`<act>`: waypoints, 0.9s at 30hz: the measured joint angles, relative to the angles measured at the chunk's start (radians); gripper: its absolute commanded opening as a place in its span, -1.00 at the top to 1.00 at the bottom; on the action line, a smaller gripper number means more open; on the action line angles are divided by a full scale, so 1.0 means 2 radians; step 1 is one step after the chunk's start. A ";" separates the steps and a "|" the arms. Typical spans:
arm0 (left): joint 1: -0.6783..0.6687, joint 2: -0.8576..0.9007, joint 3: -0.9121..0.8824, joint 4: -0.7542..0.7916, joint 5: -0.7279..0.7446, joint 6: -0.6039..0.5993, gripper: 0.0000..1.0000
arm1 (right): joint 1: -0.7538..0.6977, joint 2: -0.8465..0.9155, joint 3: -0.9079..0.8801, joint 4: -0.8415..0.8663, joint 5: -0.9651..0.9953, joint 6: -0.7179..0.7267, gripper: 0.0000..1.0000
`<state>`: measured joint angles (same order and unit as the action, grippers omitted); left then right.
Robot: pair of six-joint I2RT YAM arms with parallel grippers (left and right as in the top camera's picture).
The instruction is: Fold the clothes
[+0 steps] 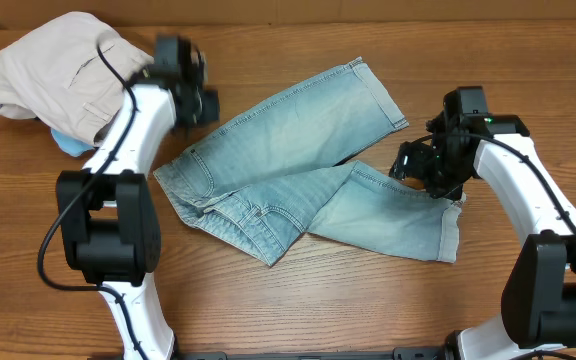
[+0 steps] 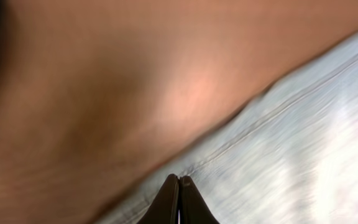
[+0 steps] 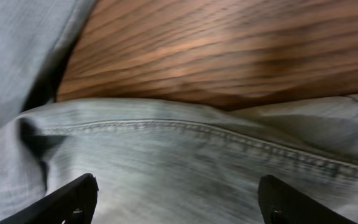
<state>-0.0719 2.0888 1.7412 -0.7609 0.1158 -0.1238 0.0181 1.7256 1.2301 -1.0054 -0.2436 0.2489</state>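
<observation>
The light blue faded jeans (image 1: 288, 180) lie flat in the middle of the table, waistband at the lower left, the two legs spread in a V to the right. My left gripper (image 1: 196, 98) is shut and empty, just above the jeans' upper left edge; in the left wrist view its closed tips (image 2: 179, 179) hover over the denim edge (image 2: 303, 143), and the picture is blurred. My right gripper (image 1: 418, 165) is open over the hem end of the lower leg; in the right wrist view its fingers (image 3: 179, 199) straddle the denim and its seam (image 3: 185, 134).
The crumpled beige khaki trousers (image 1: 63, 65) lie at the back left, with a bit of light blue cloth (image 1: 68, 143) under them, next to my left arm. Bare wooden table (image 1: 368, 300) shows in front and at the far right.
</observation>
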 measured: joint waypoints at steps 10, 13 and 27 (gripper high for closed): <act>-0.018 -0.006 0.187 -0.290 0.090 0.114 -0.11 | -0.006 0.000 0.000 0.014 -0.002 -0.013 -0.75; -0.030 -0.006 0.162 -0.301 0.072 0.125 0.92 | -0.006 0.000 0.000 0.024 -0.002 -0.015 -0.77; -0.040 -0.006 -0.113 -0.198 0.078 0.041 0.91 | -0.006 0.000 0.000 0.022 -0.002 -0.016 -0.81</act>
<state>-0.1513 2.0769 1.5150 -1.1576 0.2726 -0.0410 0.0063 1.7264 1.2301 -0.9611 -0.2481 0.2161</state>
